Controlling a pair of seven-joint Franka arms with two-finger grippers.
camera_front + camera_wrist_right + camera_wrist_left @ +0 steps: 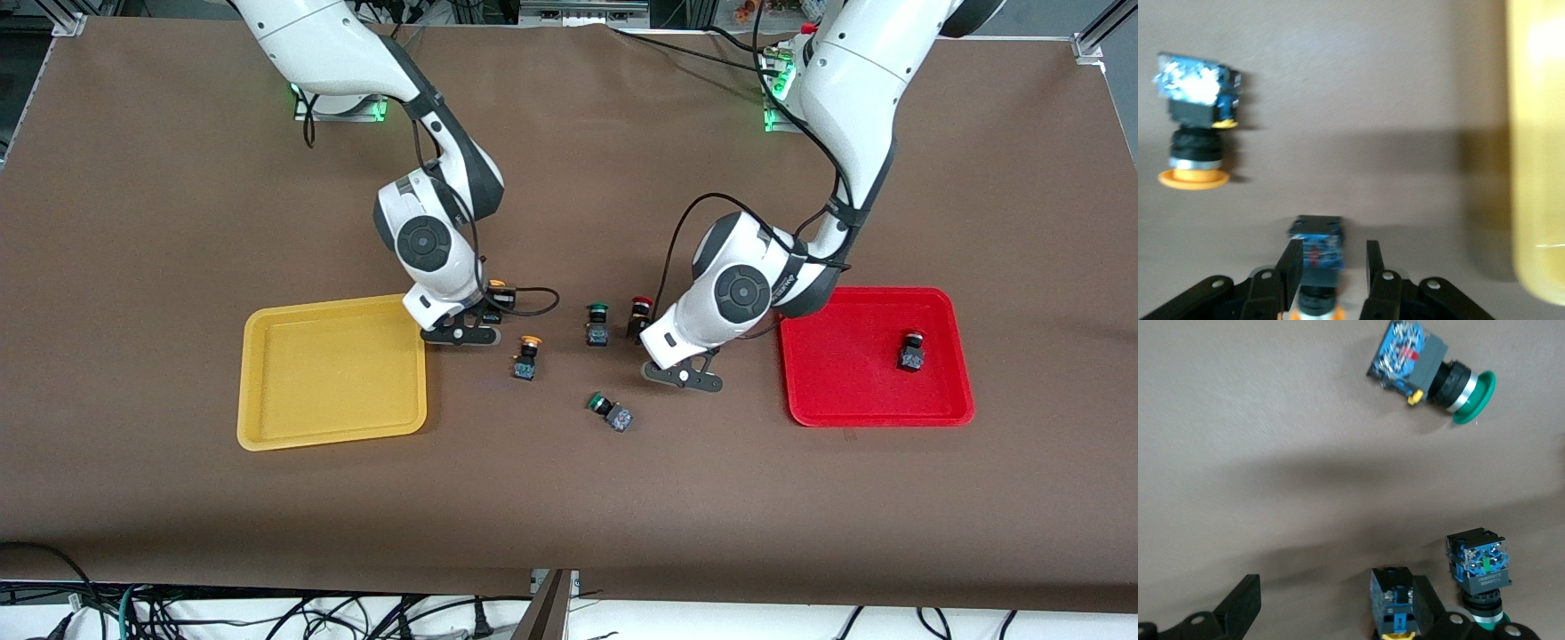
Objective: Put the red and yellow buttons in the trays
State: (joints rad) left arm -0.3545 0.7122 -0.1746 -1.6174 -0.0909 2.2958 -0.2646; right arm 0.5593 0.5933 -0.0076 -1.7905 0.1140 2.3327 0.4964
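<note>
My right gripper (pixel 473 325) is low over the table beside the yellow tray (pixel 331 373). It is partly open, with its fingers above a yellow button (pixel 494 299) lying on its side, which also shows in the right wrist view (pixel 1315 247). Neither finger (pixel 1290 267) touches the button. A second yellow button (pixel 526 357) lies close by. My left gripper (pixel 674 370) is wide open. A button body (pixel 1393 599) sits by one of its fingers (pixel 1429 597); this is the red button (pixel 638 316). Another red button (pixel 910 351) lies in the red tray (pixel 876 404).
A green button (pixel 597 324) lies on its side beside the red button. Another green button (pixel 610 412) lies on its side, nearer the front camera. The yellow tray's wall (pixel 1538 147) is close beside my right gripper (pixel 1331 267).
</note>
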